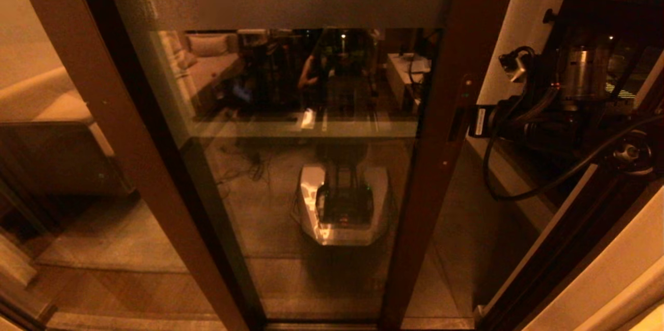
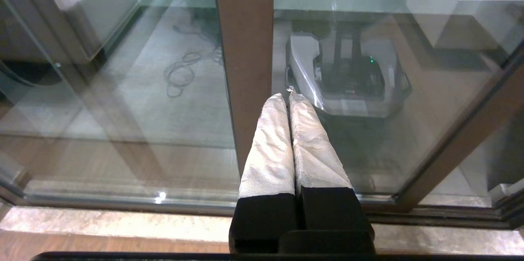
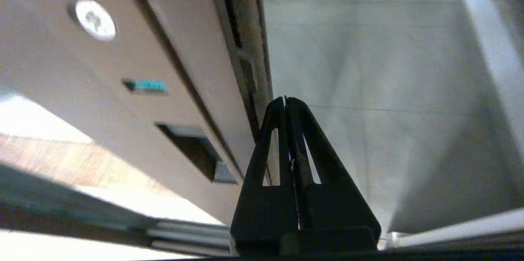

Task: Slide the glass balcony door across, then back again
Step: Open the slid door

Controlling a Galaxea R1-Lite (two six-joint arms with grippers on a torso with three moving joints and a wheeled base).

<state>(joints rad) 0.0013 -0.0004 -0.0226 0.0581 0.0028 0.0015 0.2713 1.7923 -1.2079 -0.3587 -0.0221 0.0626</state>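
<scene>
The glass balcony door (image 1: 438,154) fills the middle of the head view, with a dark brown frame and a frosted band (image 1: 290,1) near its top. A gap stands between its right stile and the white jamb. My right gripper (image 1: 461,122) is shut with nothing in it, its tips by the stile's outer edge at handle height. In the right wrist view the gripper (image 3: 285,99) sits beside the stile's edge (image 3: 245,48), and the slot handle (image 3: 192,154) lies on the stile's face nearby. My left gripper (image 2: 285,95), white-wrapped and shut on nothing, points at the lighter brown post (image 2: 245,40).
The lighter brown post (image 1: 104,113) of the unmoving panel runs down the left. A sofa (image 1: 46,108) reflects in the glass. The white jamb wall (image 1: 513,35) bounds the gap on the right. My own base reflects in the glass (image 1: 342,201). The stone sill and floor track (image 2: 123,220) run along the bottom.
</scene>
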